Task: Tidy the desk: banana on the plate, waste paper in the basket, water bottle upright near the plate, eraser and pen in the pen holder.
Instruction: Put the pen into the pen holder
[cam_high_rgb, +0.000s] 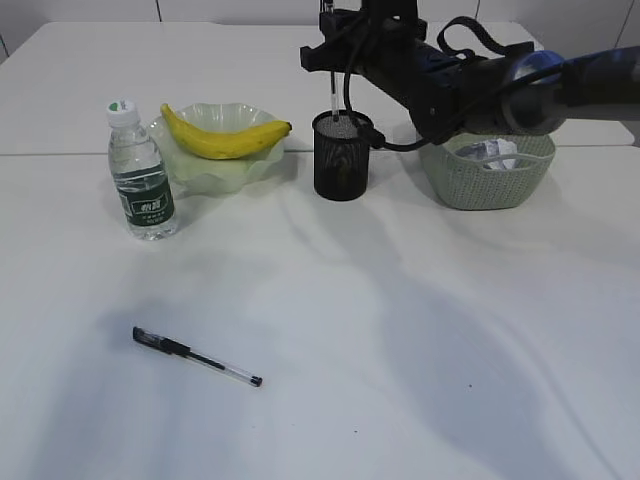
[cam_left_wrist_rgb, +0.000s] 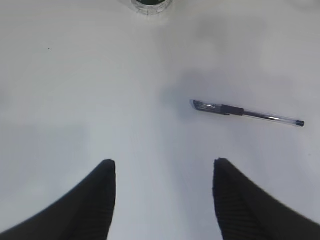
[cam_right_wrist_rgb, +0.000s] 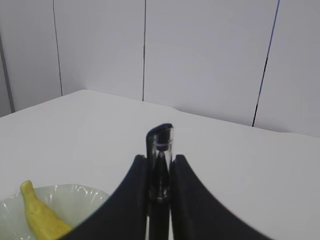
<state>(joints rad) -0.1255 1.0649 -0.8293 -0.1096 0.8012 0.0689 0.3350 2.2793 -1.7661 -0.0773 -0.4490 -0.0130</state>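
My right gripper (cam_high_rgb: 335, 72) reaches across above the black mesh pen holder (cam_high_rgb: 341, 155), shut on a pen (cam_right_wrist_rgb: 160, 145) that stands upright with its lower end at the holder's mouth. In the right wrist view the gripper (cam_right_wrist_rgb: 160, 159) pinches the black grip. A second pen (cam_high_rgb: 197, 356) lies on the table at front left. In the left wrist view that pen (cam_left_wrist_rgb: 245, 112) lies ahead and right of my left gripper (cam_left_wrist_rgb: 164, 162), which hangs open and empty above the table. The banana (cam_high_rgb: 225, 140) rests on the green plate (cam_high_rgb: 200, 175). The water bottle (cam_high_rgb: 140, 175) stands upright beside it. The eraser is out of view.
A green basket (cam_high_rgb: 487, 185) with crumpled waste paper (cam_high_rgb: 497, 153) stands right of the pen holder, partly under my right arm. The bottle's base (cam_left_wrist_rgb: 150, 4) shows at the top edge of the left wrist view. A white wall stands behind the table.
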